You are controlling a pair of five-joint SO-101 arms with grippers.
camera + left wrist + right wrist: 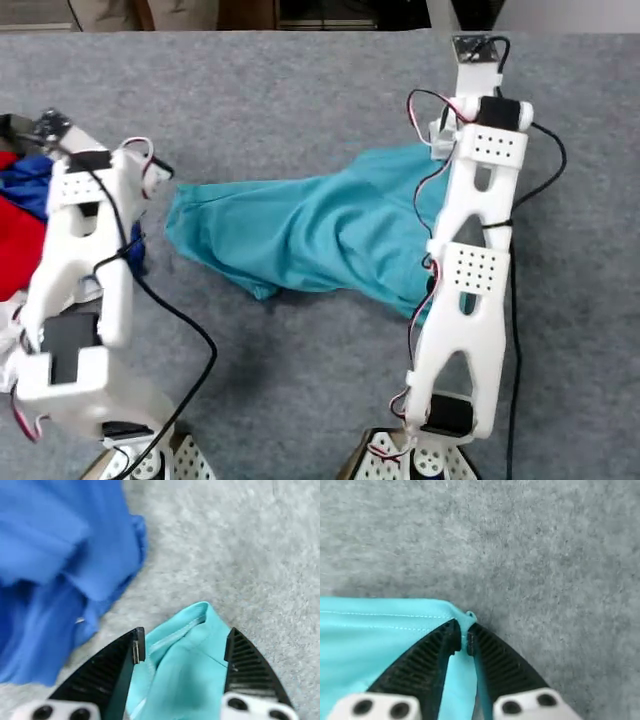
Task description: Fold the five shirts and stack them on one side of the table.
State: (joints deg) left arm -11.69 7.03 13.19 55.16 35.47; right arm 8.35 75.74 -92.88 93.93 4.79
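Clenched right hand (462, 636), pinching a hemmed corner of the teal shirt (310, 235) at its far right end. Released left hand (185, 647), fingers spread to either side of the shirt's opposite corner, not closed on it. Teal shirt spread out and rumpled across the middle of the grey table (300, 90). Blue shirt (50, 555) and red shirt (15, 245) heaped at the left edge, near the left hand.

Crumpled teal shirt (300, 235) stretched across the middle of the grey table (300, 100), right arm (475, 250) reaching over one end, left arm (80, 250) at the other, blue shirt (25, 180) and red shirt (15, 245) beside it, apparently heaped together
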